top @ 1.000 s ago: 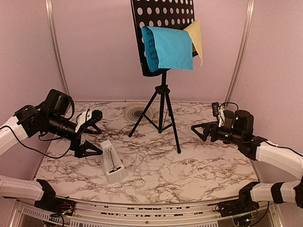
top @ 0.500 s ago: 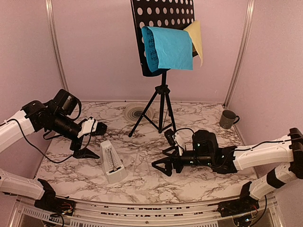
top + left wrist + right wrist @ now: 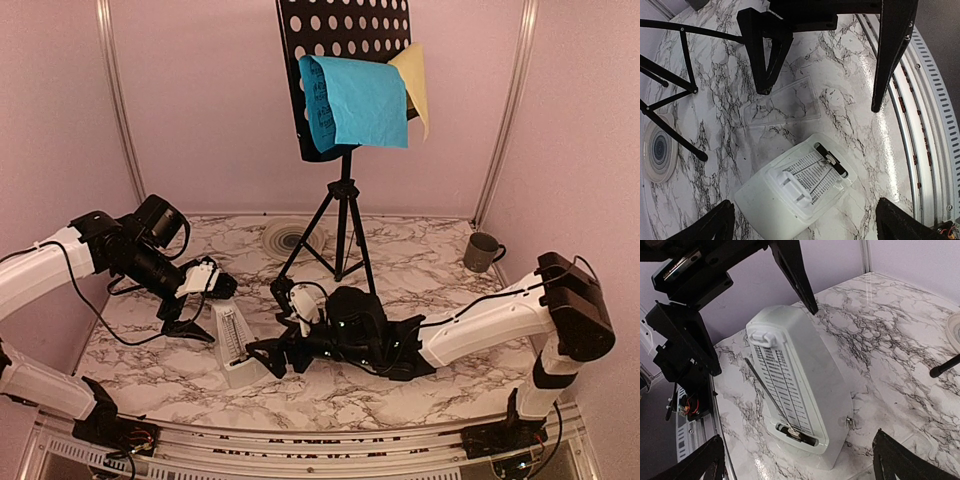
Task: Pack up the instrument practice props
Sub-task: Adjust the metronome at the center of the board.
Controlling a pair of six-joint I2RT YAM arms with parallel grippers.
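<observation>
The metronome (image 3: pixel 238 345) stands upright on the marble table (image 3: pixel 450 385), front-left of the music stand (image 3: pixel 345 40) and well apart from its tripod feet. Its long axis is vertical, narrow end up. The scale face w/ a tilted pendulum rod looks toward the R arm's side.

It sits btw both grippers. The L gripper (image 3: pixel 200 306) comes at it from the left and a bit higher, near the top. Its wrist cam looks down on the white body, which lies btw its two spread fingers. The R gripper (image 3: pixel 266 322) comes in from the right, pointing at the scale face, w/ its fingers well above the base. Can't tell if anything touches. Both sets of jaws stand wide, nothing held.

My guess: the R is better lined up for a squeeze across the body, but the L is about as close, so the two could crowd each other.

A clear flat cover (image 3: pixel 782 102) lies on the marble just beyond the metronome. The blue page (image 3: pixel 360 100) and yellow page (image 3: pixel 418 75) hang on the stand, not packed yet. A mug (image 3: pixel 482 250) sits far right.
</observation>
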